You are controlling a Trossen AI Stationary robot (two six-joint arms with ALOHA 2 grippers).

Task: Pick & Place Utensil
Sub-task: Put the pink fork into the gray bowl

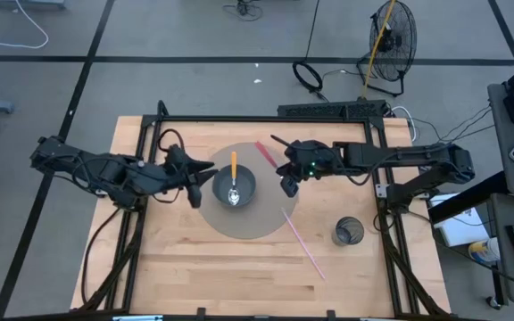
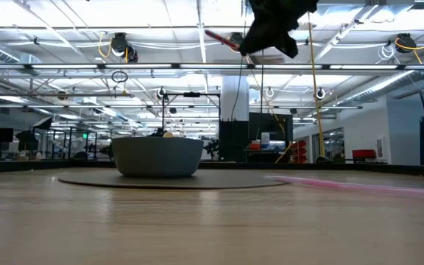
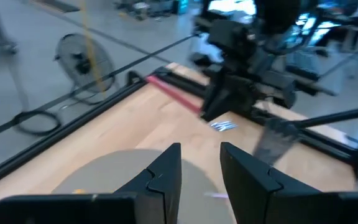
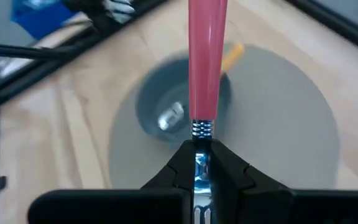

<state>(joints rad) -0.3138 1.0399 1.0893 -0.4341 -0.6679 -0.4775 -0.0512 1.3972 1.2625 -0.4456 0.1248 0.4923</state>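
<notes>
My right gripper is shut on a pink-handled fork and hangs high over the grey round mat, just right of the grey bowl. The low view shows the right gripper well above the table, with the pink handle sticking out. An orange-handled spoon lies in the bowl, its handle leaning on the far rim. My left gripper is open just left of the bowl; its fingers stand apart in the left wrist view. My right gripper pinches the fork between its two fingers at the metal neck, just below the pink handle. The fingers lie along the fork, and the handle points straight out past the fingertips. The tines reach back between the fingers. The fork is lifted clear of the table.
A long thin pink utensil lies on the table right of the mat, running toward the near edge. A dark mesh cup stands near the right edge. Bare wood lies along the near side. A dark frame rail borders the far edge.
</notes>
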